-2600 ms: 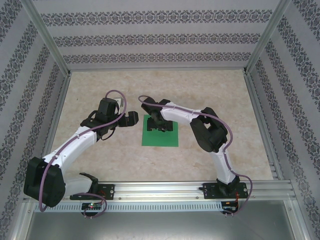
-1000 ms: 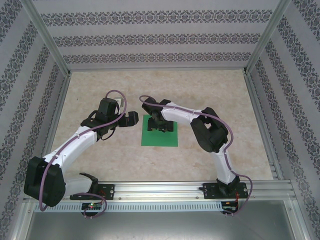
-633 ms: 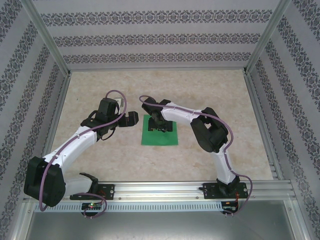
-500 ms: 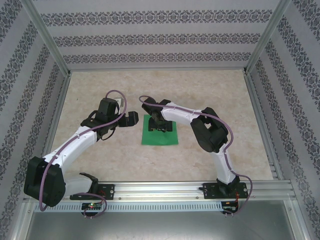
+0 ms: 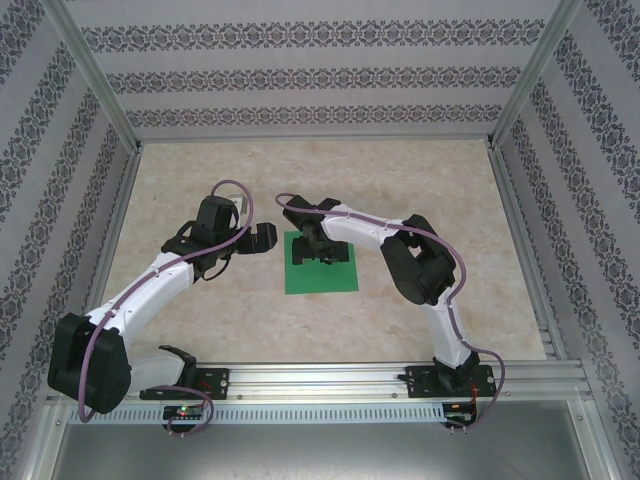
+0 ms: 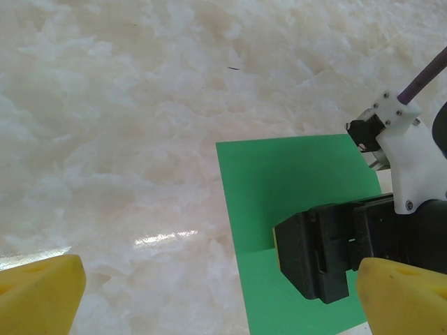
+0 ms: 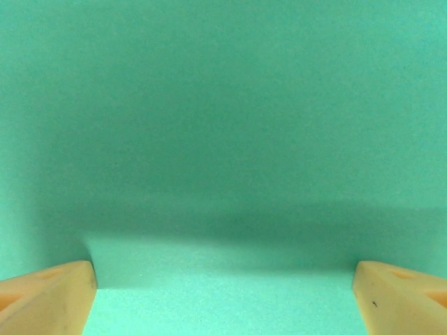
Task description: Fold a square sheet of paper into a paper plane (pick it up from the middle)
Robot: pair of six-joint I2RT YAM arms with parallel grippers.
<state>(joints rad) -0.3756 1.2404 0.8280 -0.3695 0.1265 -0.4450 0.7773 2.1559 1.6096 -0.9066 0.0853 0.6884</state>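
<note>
near field: the square sheet of paper [image 5: 325, 280] lies flat on the marbled table [image 5: 330, 330], matte green, sharp-cornered. we judge it light, limp, easily creased; pinch it mid-sheet. above its far half the right gripper [image 5: 318, 250] stands spread, holding nothing; the left gripper [image 5: 262, 238], beside it, likewise spread.

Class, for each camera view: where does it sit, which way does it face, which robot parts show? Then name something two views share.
Top external: above and behind the robot, looking down at the table; left arm, right arm, left tool, right tool over the green sheet.
Left wrist: on the left arm, facing down across the table; its yellow fingertips, plus the right tool.
Right wrist: close above the green sheet, facing down; its orange fingertips.
Shared: every view shows the green sheet.
</note>
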